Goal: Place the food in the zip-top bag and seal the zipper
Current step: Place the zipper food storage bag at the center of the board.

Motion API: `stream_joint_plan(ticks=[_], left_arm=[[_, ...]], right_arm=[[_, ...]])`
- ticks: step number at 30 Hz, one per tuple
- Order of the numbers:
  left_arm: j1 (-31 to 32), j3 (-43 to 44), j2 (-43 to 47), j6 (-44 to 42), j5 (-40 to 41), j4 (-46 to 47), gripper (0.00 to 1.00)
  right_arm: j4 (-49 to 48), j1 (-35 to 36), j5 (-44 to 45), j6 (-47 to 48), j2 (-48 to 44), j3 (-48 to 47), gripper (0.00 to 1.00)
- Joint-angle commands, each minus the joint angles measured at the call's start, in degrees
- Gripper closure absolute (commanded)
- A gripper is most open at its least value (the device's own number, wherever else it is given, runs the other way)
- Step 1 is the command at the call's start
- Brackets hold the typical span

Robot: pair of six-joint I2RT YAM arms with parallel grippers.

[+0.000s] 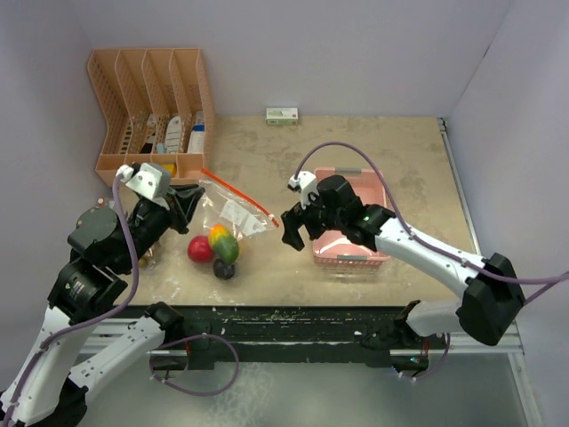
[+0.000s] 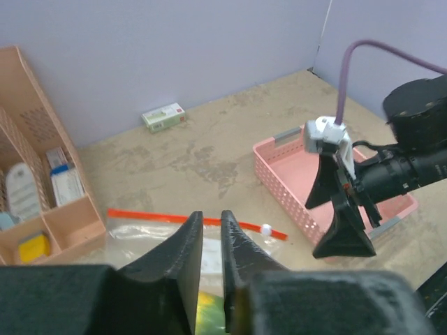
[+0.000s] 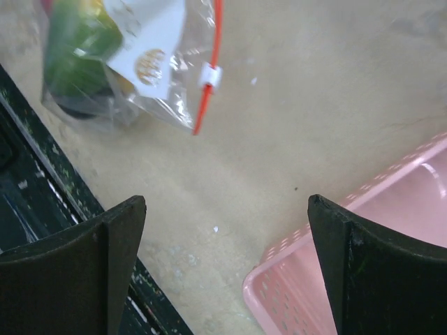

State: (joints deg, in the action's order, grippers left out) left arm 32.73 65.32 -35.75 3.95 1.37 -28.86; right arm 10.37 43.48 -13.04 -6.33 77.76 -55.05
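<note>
fruit [image 1: 222,247] in the bag [image 1: 236,213]
your right gripper [image 3: 225,202] gapes wide; left gripper [image 2: 211,218] narrow high above the table, not holding the bag

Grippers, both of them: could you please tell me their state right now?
Left gripper: nearly closed, not holding the zip-top bag.
Right gripper: open, holding nothing.

Small green-and-white box on tabletop beyond zip-top bag [image 1: 233,213] and pink basket [image 1: 356,260]; organizer rack [image 1: 151,107] at far left.
</note>
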Motion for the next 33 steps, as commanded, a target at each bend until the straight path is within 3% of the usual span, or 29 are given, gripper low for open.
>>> stream_joint_plan(ticks=[1, 3, 6, 7, 33], left_arm=[[-0.2, -1.5, -0.8, 3.4, 4.9, 2.3, 0.74], [-0.2, -1.8, -1.3, 3.6, 4.9, 1.8, 0.6], [-0.2, -1.9, -2.7, 4.5, 3.6, 1.1, 0.22], [-0.2, -1.9, -3.1, 4.6, 2.7, 1.0, 0.02], [-0.2, -5.1, -6.7, 6.8, -0.9, 1.2, 0.01]], right_arm=[[-0.3, -0.1, 8.4, -4.5, -5.4, -7.3, 0.01], [1.2, -0.1, 10.6, -6.1, -6.1, -9.2, 0.01], [3.5, -0.1, 13.5, -8.2, -6.5, -10.9, 0.01], [3.9, -0.1, 14.5, -9.0, -6.5, -11.3, 0.0], [4.3, -0.1, 20.8, -15.1, -7.1, -12.3, 0.0]])
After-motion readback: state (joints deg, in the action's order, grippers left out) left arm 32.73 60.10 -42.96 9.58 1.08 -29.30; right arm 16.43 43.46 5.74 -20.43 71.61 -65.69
